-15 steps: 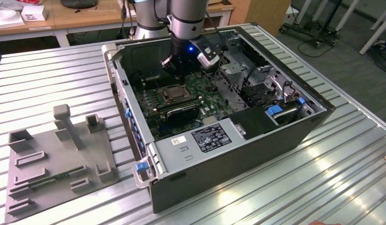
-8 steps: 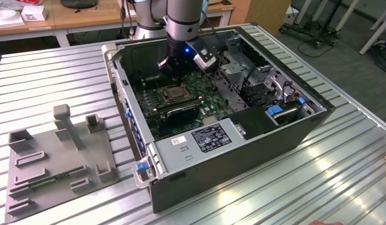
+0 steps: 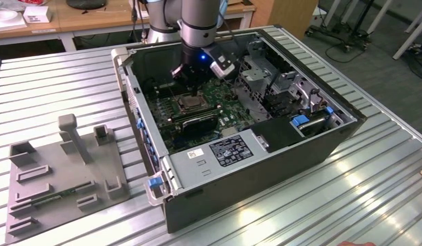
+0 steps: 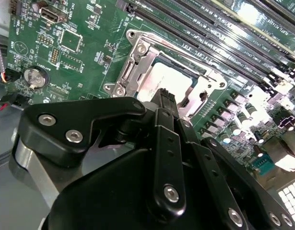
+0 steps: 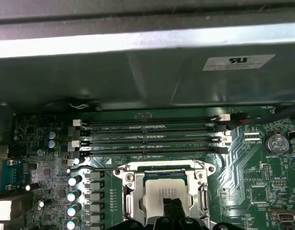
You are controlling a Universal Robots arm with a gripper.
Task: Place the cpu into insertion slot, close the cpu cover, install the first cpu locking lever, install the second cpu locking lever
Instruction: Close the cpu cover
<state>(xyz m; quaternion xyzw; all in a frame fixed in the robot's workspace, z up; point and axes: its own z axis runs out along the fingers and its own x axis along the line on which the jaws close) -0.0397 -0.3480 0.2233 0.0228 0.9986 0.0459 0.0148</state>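
A grey robot arm (image 3: 197,25) is reaching down into an open black computer case (image 3: 265,169) that is lying on the ribbed aluminium worktop (image 3: 60,82). Its black jaws are hanging right over the socket area of the green motherboard (image 4: 89,67). The jaws are drawn together, and in both wrist views the fingertips (image 4: 162,96) (image 5: 169,208) are lying side by side with nothing gripped between them.

The small flat square cpu (image 4: 157,76) (image 5: 159,189), with its dull silver-grey top, is sitting in the square, silvery-rimmed insertion slot (image 5: 127,176) (image 3: 192,102), just beneath the fingertips. I cannot tell whether they are touching it. The thin silvery cpu cover (image 4: 136,67) (image 5: 201,191) is lying down flat around the chip, its window showing the metal top.

A thin wire lever (image 5: 89,167) is running along the socket side nearest the long black memory slots (image 5: 152,136); I cannot tell whether it is latched. On the exterior view's left, a grey fixture plate with upright blocks (image 3: 60,174) is resting on the worktop, well apart from the case.
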